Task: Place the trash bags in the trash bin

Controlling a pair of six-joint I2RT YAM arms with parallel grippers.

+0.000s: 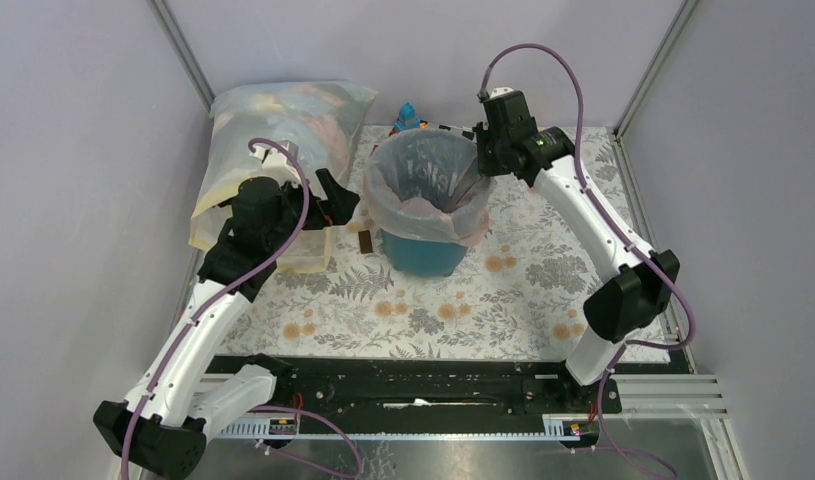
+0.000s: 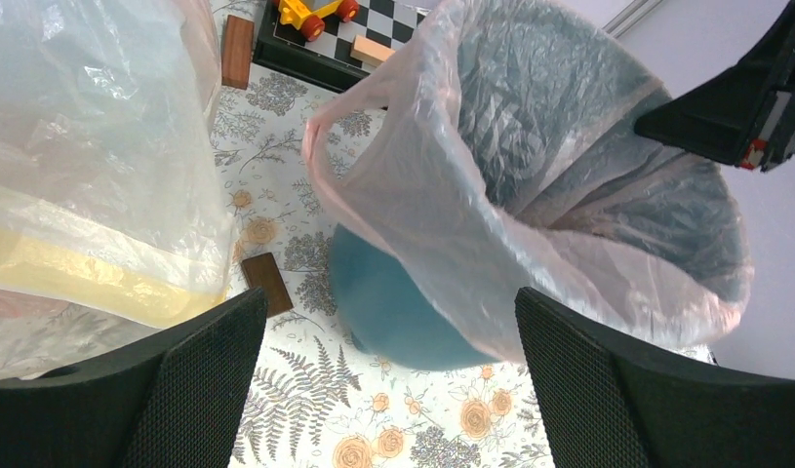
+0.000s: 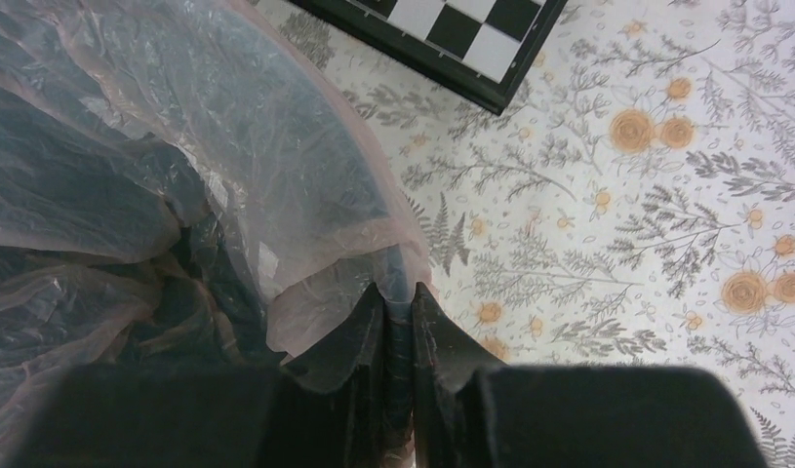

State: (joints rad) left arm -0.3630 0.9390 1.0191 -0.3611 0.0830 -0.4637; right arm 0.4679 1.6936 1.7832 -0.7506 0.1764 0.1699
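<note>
Just left of centre in the overhead view, the left gripper [image 2: 388, 302] hovers with its fingers spread wide and nothing between them, facing the one trash bin [image 1: 423, 255] at the centre. One pale pink trash bag [image 2: 422, 195] already lines the bin, its mouth folded over the rim but slack and puckered on the left. At the bin's upper-right rim, the right gripper [image 3: 401, 297] pinches the bag's edge, fingers nearly together. This looks like the seating step. Next, I judge, comes a gentle pull outward and down without tipping the bin. Farther off are two brown blocks [image 2: 266, 283], one bulging clear sack [image 1: 283, 120] at upper left, and one chessboard [image 3: 471, 44].
</note>
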